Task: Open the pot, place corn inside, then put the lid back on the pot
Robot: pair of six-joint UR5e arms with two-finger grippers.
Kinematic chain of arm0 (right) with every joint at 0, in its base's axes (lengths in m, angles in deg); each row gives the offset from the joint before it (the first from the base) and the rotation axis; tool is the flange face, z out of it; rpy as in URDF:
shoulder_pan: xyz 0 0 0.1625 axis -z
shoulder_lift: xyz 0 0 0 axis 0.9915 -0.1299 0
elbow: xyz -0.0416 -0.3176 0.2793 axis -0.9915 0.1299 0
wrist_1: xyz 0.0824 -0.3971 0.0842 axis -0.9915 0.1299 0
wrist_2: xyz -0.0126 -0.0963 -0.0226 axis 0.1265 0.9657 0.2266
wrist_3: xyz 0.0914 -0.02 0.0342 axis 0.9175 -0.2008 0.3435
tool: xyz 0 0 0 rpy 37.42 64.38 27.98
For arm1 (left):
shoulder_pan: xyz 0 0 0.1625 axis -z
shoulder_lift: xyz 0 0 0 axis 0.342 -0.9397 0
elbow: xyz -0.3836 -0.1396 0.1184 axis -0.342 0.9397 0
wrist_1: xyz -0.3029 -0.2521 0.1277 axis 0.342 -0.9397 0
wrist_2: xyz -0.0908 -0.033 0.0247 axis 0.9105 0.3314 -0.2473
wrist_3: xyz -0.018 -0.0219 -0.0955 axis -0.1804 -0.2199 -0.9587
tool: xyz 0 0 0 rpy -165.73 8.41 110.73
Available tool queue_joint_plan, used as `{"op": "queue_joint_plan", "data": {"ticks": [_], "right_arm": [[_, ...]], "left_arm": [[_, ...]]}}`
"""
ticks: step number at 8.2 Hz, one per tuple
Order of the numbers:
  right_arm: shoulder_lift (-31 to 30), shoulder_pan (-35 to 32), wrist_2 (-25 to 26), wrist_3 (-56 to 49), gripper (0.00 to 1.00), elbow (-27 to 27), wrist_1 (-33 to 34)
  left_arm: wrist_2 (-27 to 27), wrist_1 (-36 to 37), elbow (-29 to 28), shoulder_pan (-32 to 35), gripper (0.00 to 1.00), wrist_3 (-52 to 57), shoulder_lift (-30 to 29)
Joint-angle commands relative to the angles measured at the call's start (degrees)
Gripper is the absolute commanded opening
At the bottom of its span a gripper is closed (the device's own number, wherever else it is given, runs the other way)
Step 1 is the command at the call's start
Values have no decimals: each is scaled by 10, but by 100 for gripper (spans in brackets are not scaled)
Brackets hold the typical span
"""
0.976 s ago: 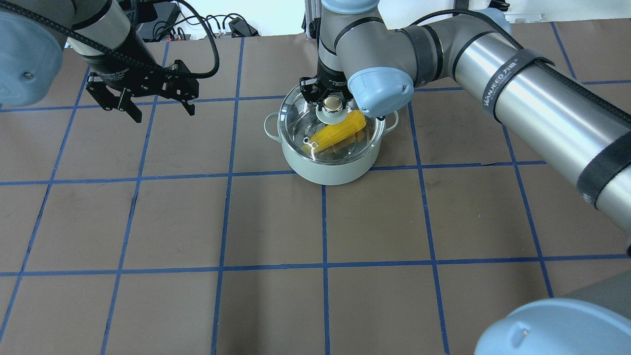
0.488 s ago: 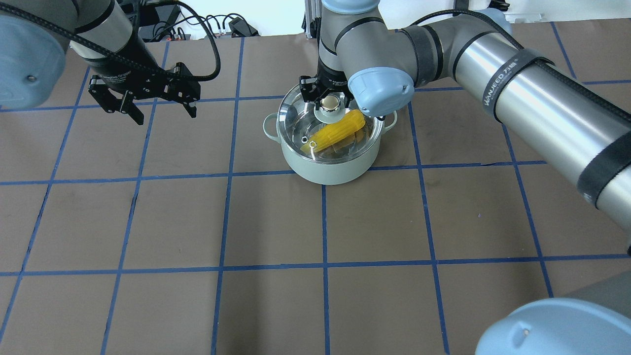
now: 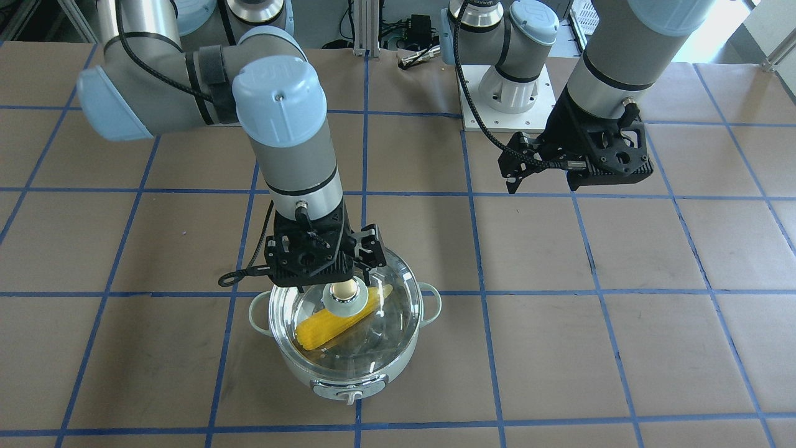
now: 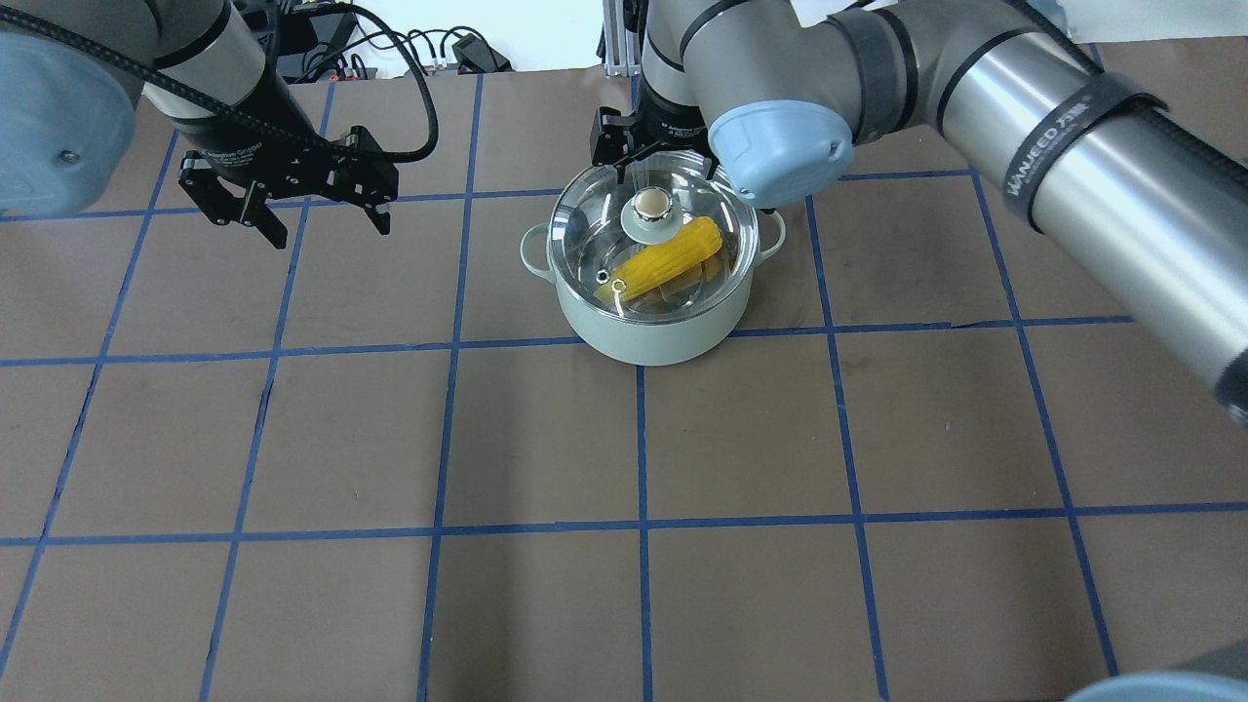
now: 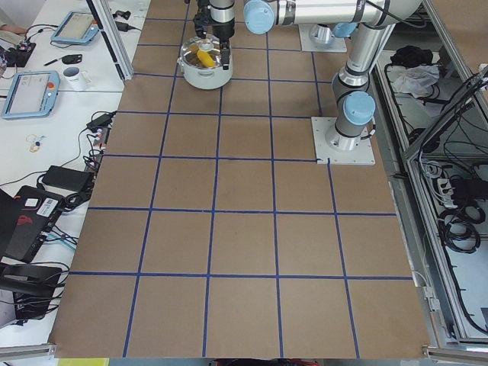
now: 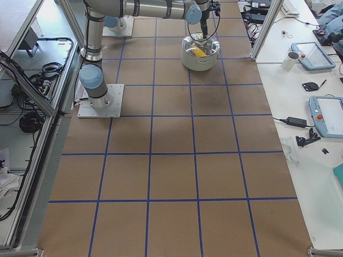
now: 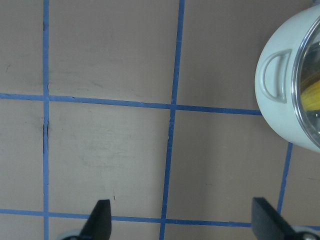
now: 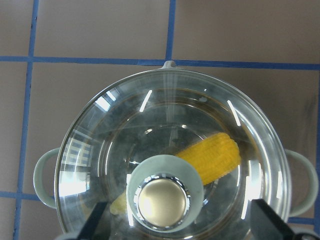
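The pale mint-white pot (image 4: 643, 331) stands on the table's far middle; it also shows in the front view (image 3: 292, 367) and the left wrist view (image 7: 277, 115). The clear glass lid (image 4: 595, 214) sits flat on its rim. The yellow corn (image 4: 673, 255) lies inside under the glass, also seen in the right wrist view (image 8: 215, 157). My right gripper (image 3: 329, 280) hangs open just above the lid's knob (image 3: 342, 292), its fingers apart on either side and touching nothing. My left gripper (image 4: 327, 226) is open and empty above bare table, left of the pot.
Brown paper with a blue tape grid (image 4: 448, 346) covers the table. Cables and boxes (image 4: 458, 49) lie beyond the far edge. The pot's metal latch (image 3: 348, 392) faces the front camera. Side benches hold tablets and a mug (image 6: 292, 60).
The lid stayed resting on the pot. My right gripper let go of the knob and rose away from it. The left gripper barely shifted.
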Motion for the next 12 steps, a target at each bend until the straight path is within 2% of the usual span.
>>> {"op": "queue_joint_plan", "data": {"ticks": [1, 4, 5, 7, 12], "right_arm": [[-76, 45, 1, -13, 100, -9, -90], [-150, 113, 4, -72, 100, -11, -221], [-166, 136, 5, -106, 100, -12, -244], [-183, 155, 5, -116, 100, -26, -260], [-188, 155, 17, -118, 100, -33, -261]], "left_arm": [[1, 1, 1, 0, 100, -1, 0], [1, 2, 1, 0, 100, 0, 2], [1, 1, 1, 0, 100, 0, 0], [-1, 2, 0, 0, 100, -1, -2], [-1, 2, 1, 0, 100, -1, -2]]}}
